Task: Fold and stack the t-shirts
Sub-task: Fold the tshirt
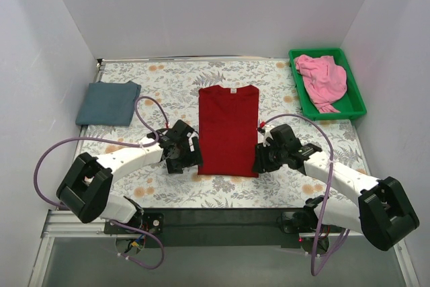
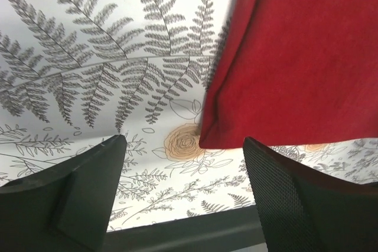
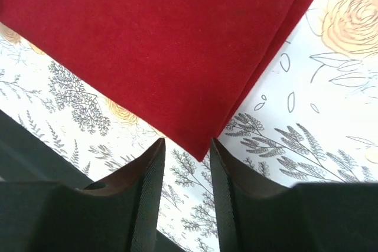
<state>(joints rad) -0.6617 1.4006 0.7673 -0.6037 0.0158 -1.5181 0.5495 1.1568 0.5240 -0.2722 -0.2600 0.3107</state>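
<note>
Though unclear from above, up close left tool (image 2: 184, 146) gapes, right tool (image 3: 187, 146) barely parts, both empty.

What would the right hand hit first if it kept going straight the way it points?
The red shirt, its near corner just at the tips of the right hand, though height above the cloth is unclear.

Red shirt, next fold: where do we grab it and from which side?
Probably the two near hem corners of the dark red shirt, one per gripper, approached low from the near edge. It lies flat as a long rectangle, and the left gripper and right gripper sit open right at those corners.
</note>
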